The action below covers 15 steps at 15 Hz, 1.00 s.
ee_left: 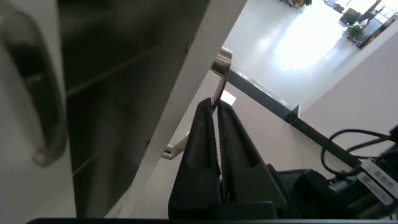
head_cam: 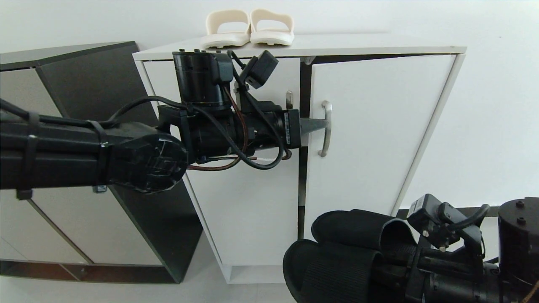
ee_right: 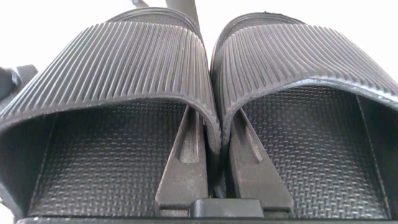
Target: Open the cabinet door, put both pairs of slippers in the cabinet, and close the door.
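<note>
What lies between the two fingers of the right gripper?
The adjoining strap walls of the two black slippers, pressed together, one finger inside each; the right wrist view shows it.

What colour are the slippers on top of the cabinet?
The slippers are cream; the head view shows them best.

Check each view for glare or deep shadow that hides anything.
Head view: evenly lit, only the gap beside the door is dark. Left wrist view: strong glare on the floor; cabinet interior dim, shelves faintly readable. Right wrist view: bright white backdrop, black slippers dark yet their ribbing shows.
</note>
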Available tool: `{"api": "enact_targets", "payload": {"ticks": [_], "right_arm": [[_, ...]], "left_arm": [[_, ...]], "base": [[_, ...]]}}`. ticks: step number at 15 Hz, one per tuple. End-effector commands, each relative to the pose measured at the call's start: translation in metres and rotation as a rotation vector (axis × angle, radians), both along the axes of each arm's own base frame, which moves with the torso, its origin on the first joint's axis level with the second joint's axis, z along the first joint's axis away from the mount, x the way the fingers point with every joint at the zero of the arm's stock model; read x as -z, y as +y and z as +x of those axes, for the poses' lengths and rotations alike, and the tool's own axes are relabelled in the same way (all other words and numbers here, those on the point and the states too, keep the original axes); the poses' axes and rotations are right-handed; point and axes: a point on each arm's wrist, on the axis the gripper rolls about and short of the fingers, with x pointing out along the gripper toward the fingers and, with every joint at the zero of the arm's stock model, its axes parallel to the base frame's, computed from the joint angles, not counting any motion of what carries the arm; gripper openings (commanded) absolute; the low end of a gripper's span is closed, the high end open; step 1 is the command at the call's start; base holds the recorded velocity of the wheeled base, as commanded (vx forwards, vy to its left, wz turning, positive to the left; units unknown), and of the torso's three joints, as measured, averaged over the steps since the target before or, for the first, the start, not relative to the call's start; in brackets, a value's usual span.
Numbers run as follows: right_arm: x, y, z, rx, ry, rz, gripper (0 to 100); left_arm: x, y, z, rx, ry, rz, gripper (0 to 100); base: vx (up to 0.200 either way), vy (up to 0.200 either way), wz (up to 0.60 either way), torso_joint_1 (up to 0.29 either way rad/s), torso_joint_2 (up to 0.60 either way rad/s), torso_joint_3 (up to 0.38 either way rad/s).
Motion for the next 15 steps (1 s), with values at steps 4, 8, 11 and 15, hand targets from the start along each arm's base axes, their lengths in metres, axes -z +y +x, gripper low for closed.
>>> {"api": "enact_targets", "payload": {"ticks": [4,8,11,15], "right_arm": [[0.001,0.0,-0.006,-0.025,-0.001,-0.004,0],[0.003,0.003,-0.009,-0.045,0.006,-0.014,0],[0.004,0.004,-0.009,-0.046,0.008,-0.015,0],[0.008,0.006,-0.01,-0.056,0.037,-0.048,0]], "left_arm": [[-0.016,0.029,-0.034,-0.017,-0.04,-0.013,0],[-0.011,0.031,0.002,-0.08,-0.036,-0.014,0],[-0.009,0.014,0.029,-0.081,-0.053,-0.026,0],[-0.006,0.003,0.038,-0.065,-0.048,-0.035,0]], "base": [[0.0,0.0,0.0,0.0,0.0,0.0],[0.0,0.0,0.0,0.0,0.0,0.0],[0.0,0.0,0.0,0.0,0.0,0.0],[0.0,0.0,0.0,0.0,0.0,0.0]]}}
